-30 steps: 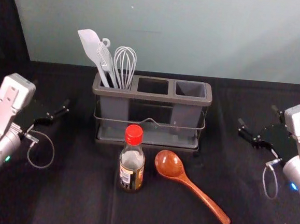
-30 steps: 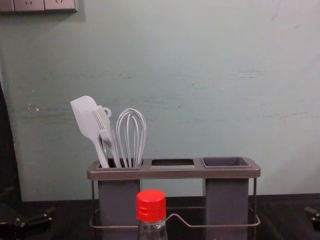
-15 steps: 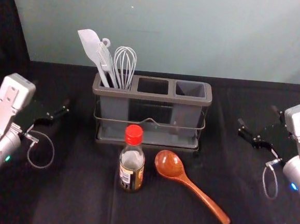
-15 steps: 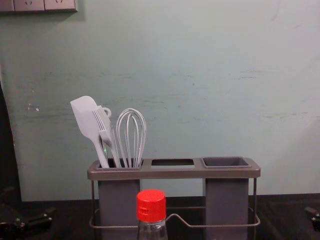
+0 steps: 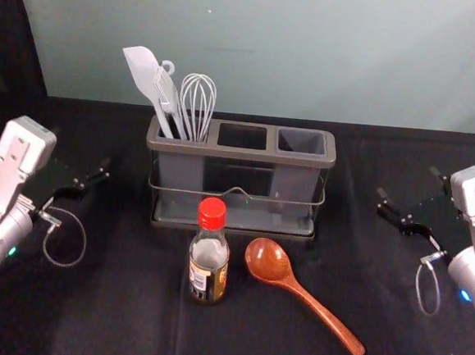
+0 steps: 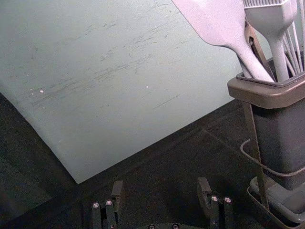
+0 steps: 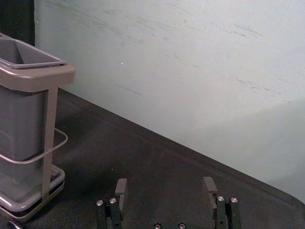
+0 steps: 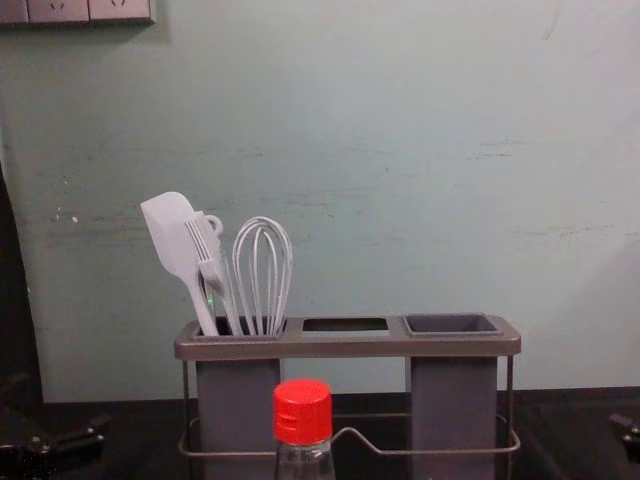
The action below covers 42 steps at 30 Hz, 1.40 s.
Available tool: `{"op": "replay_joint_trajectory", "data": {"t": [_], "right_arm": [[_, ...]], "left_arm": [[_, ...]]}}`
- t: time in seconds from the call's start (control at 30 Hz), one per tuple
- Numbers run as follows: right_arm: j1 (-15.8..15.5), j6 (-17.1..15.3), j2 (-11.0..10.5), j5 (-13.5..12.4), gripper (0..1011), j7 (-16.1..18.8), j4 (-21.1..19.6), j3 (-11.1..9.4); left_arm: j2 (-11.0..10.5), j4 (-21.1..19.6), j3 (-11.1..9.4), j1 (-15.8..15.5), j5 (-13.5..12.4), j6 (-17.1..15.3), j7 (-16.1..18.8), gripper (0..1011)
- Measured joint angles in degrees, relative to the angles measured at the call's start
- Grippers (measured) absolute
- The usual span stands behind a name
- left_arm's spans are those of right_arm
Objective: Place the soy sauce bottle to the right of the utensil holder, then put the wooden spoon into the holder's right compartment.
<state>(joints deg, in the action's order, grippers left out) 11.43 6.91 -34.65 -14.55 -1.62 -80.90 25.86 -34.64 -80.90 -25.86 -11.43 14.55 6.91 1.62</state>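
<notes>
So the soy sauce bottle (image 5: 209, 262) is standing straight up on the dark cloth (image 5: 128, 317), long axis vertical, red cap (image 5: 212, 213) on top, part of its label facing the near side. It's in front of the utensil holder (image 5: 239, 152), a touch left of the holder's middle, near it but not touching.

The wooden spoon (image 5: 269, 261) is lying flat just to the right of the bottle, and its long axis runs on a diagonal: bowl end far and left, pointing up toward the holder, handle slanting back to the near right. The two are apart.

Holder sits lengthwise left to right. Spatula (image 5: 144, 76), brush (image 5: 167, 94) and whisk (image 5: 198, 100) all poke up out of its left compartment, with the spatula leaning left. The right compartment (image 5: 301, 141) is open at the top.

Arms are pretty much mirror images. The left gripper (image 5: 81, 147) is out to the left of the holder, angled forward and inward, fingers spread wide with nothing in them. The right gripper (image 5: 407, 181) does the same on the right side, well apart from the spoon, fingers also wide and holding nothing.
</notes>
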Motion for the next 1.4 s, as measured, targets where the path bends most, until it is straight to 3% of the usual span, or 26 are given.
{"op": "replay_joint_trajectory", "data": {"t": [1.4], "right_arm": [[0.0, 0.0, 0.0, 0.0, 1003, 0.0, 0.0, 0.0]], "left_arm": [[0.0, 0.0, 0.0, 0.0, 0.0, 0.0, 0.0, 1000]]}}
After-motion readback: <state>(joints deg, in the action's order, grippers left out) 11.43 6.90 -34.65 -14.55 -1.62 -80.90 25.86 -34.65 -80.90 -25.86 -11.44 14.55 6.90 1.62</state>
